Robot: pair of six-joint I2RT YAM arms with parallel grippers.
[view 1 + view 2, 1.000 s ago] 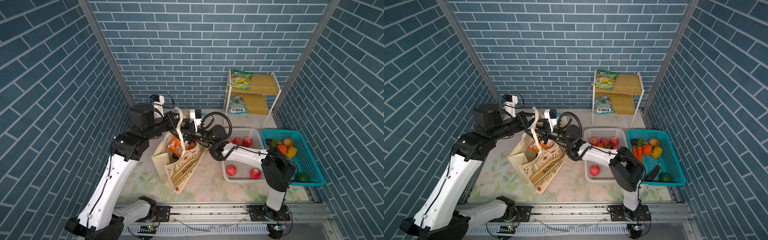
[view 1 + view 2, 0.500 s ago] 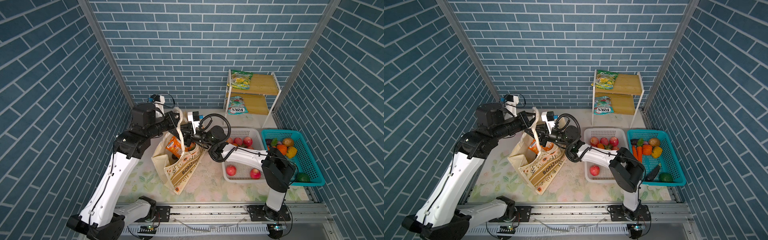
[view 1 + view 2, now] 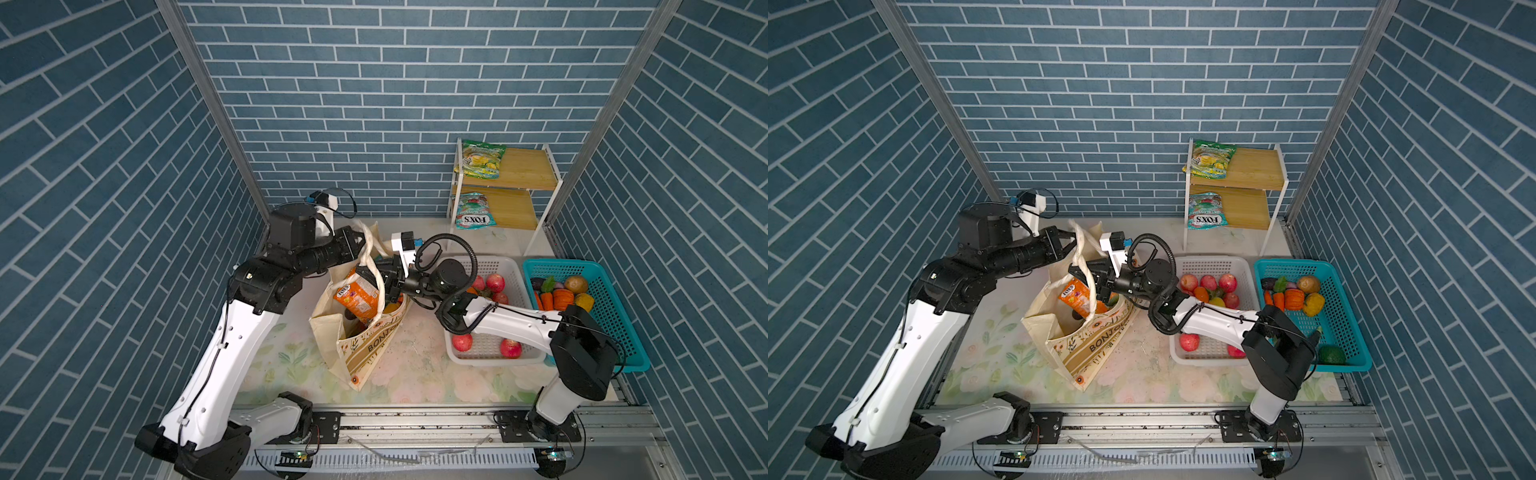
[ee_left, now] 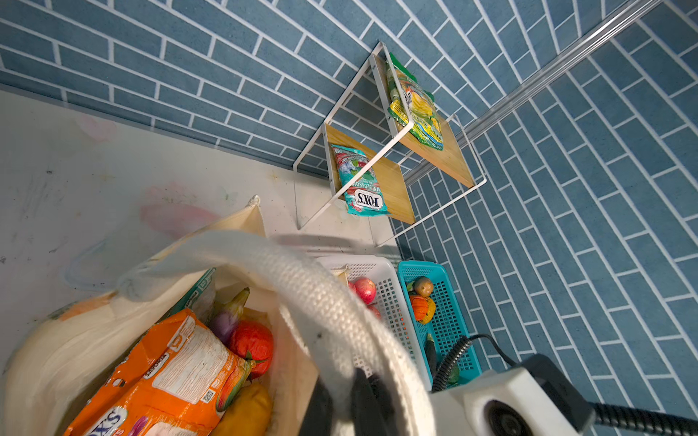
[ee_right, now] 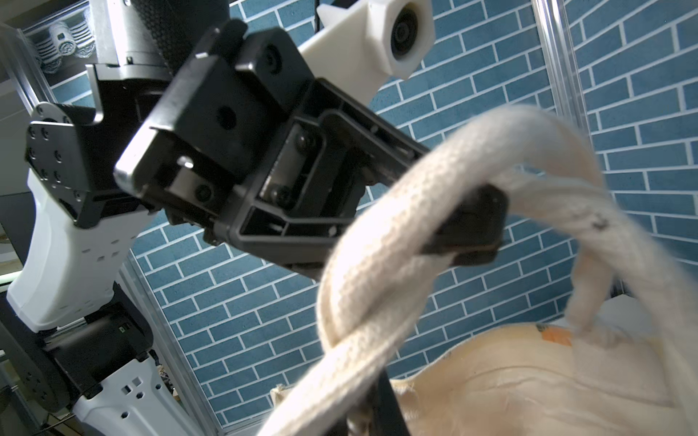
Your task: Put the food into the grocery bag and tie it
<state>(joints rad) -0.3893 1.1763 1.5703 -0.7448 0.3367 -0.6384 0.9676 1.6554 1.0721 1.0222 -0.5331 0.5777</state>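
Observation:
The cream grocery bag stands open on the table. It holds food: an orange FOX'S packet, a red fruit and a yellow fruit. Above the bag's mouth my left gripper is shut on one cream strap handle. My right gripper is shut on the other strap. In the right wrist view the two straps wind round each other.
A white basket with red apples sits right of the bag. Beyond it is a teal basket of vegetables. A wooden shelf at the back right carries two packets. Brick walls close in on three sides.
My right gripper has shut on a strap handle. Both grippers have shifted slightly over the bag's mouth.

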